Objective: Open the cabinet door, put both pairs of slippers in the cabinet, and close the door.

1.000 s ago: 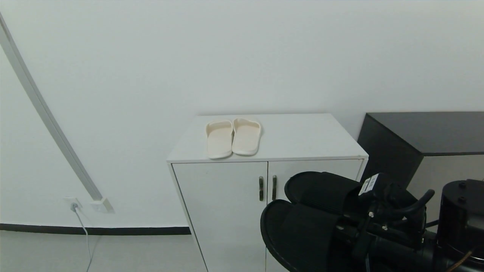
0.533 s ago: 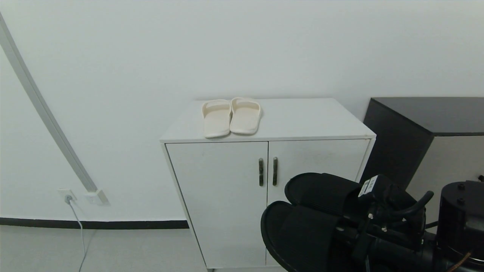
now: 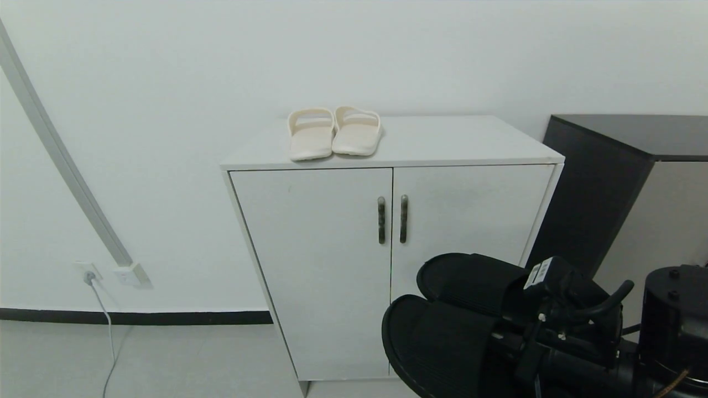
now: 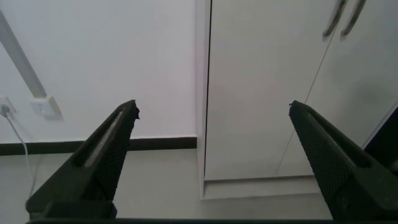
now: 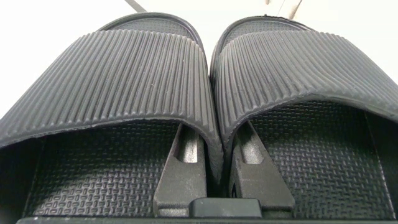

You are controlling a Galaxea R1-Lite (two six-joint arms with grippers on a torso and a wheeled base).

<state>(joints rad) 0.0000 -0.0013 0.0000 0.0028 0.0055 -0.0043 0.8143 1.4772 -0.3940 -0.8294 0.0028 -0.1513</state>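
Observation:
A white cabinet (image 3: 464,141) stands against the wall with both doors shut, its two dark handles (image 3: 381,219) side by side at the middle. A cream pair of slippers (image 3: 333,132) lies on its top, left of centre. In front of the right door, low down, a black pair of slippers (image 3: 459,320) is held side by side. My right gripper (image 5: 217,149) is shut on their touching inner walls, one finger inside each slipper. My left gripper (image 4: 212,109) is open and holds nothing; it faces the cabinet's lower left corner (image 4: 261,93) from a distance.
A black cabinet (image 3: 625,138) stands right beside the white one. On the wall at the left are a slanted grey conduit (image 3: 55,149) and a socket with a cable (image 3: 88,273) hanging to the floor. Bare floor lies left of the cabinet.
The head camera has moved, so the cabinet sits higher in the picture and more of its doors shows. The right gripper still holds the black slippers in the same spot.

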